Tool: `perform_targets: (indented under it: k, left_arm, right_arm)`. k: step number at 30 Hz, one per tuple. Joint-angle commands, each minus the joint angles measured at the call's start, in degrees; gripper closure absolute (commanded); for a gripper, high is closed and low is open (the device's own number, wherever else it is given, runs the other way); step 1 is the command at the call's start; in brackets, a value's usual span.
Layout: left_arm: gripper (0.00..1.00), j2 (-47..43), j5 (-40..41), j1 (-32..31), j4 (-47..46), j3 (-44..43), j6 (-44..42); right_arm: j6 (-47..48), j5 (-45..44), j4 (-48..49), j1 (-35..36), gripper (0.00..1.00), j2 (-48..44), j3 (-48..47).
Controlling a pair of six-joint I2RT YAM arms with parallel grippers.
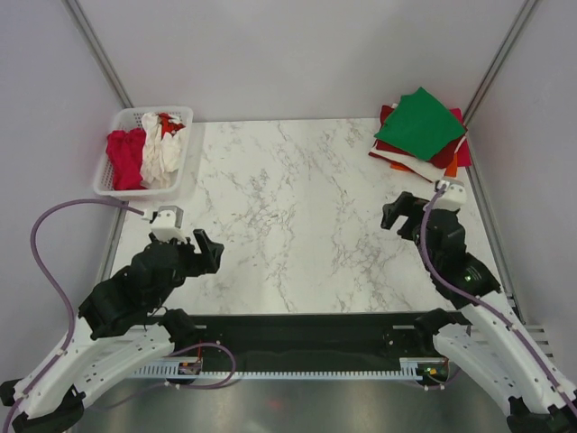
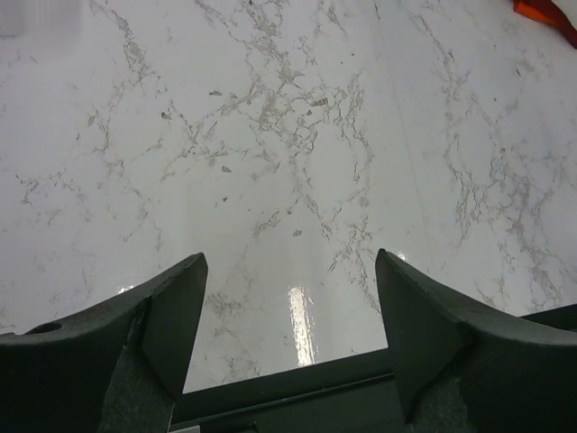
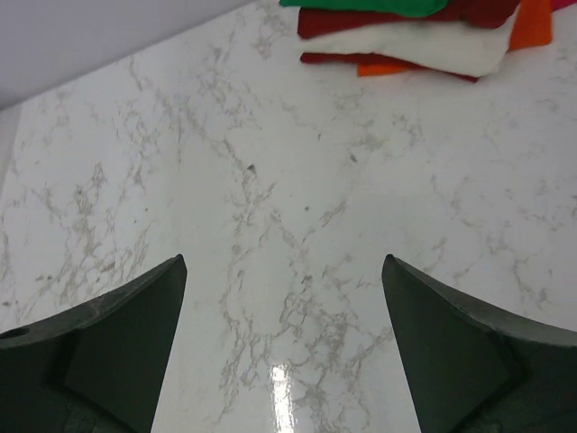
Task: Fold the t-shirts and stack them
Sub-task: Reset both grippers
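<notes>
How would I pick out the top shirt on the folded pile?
Look to the far right corner of the marble table, where a pile of folded t-shirts lies. The green t-shirt sits on top. It is the only green one; those beneath show dark red, white and orange.

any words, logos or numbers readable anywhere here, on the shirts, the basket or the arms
No text can be read in any view.
The folded t-shirts and the loose t-shirts in the white slatted basket show plain cloth with no print.
The small coloured marks near the arm bases are too small to read.
</notes>
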State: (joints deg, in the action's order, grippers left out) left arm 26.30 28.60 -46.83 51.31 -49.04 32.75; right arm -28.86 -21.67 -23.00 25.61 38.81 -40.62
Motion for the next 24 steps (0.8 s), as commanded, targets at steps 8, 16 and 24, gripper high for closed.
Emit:
perform_targets:
  k: [8,16,24]
  left_arm:
    - [0.15,-0.56,1.81,0.07,-0.95,1.4,0.38]
    - [0.04,3.14,0.49,0.16,-0.86,0.78,0.12]
    - [0.02,2.0,1.02,0.07,-0.95,1.05,0.21]
  right_arm:
    - [-0.5,-19.09,-17.24,0.06,0.02,-3.65,-12.81]
    - [0.47,-16.3,-16.02,0.15,0.02,-9.53,-10.88]
    - [4.34,-13.13,-13.38,0.15,0.02,-12.0,-10.8]
